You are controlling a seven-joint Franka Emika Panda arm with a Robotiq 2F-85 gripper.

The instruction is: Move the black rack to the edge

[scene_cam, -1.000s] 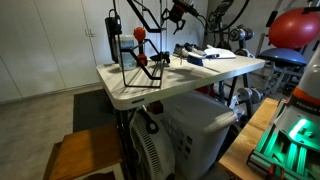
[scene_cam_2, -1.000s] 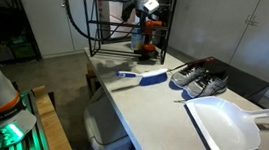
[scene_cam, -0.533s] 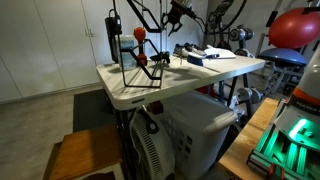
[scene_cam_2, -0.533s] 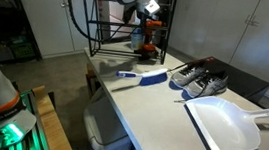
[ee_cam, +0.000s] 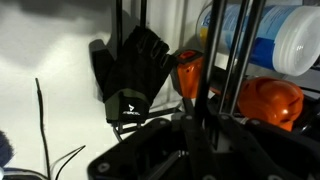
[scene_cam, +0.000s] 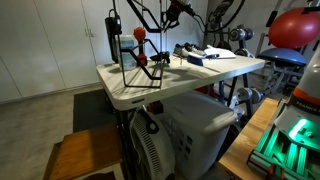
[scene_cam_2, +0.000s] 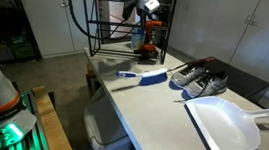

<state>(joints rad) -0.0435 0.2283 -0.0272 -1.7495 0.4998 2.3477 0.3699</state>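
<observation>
The black rack [scene_cam_2: 103,30] is a tall see-through frame of thin wire rods at the far end of the table; it also shows in an exterior view [scene_cam: 141,68]. My gripper [scene_cam_2: 144,5] reaches in at the rack's upper part and appears high up in an exterior view [scene_cam: 177,12]. In the wrist view the gripper [ee_cam: 205,122] is shut on one upright rod of the rack [ee_cam: 243,55]. The table's rounded pale edge [scene_cam: 130,101] runs below the rack, and the edge [scene_cam_2: 109,95] also shows along the table's near side.
A black glove [ee_cam: 134,66], orange items [ee_cam: 271,101] and a white jar [ee_cam: 296,38] lie beyond the rods. On the table are a blue brush [scene_cam_2: 145,78], a pair of shoes [scene_cam_2: 200,80] and a white dustpan [scene_cam_2: 226,127].
The jaws have closed from wide open onto a rod of the rack. The arm and the rack have barely shifted.
</observation>
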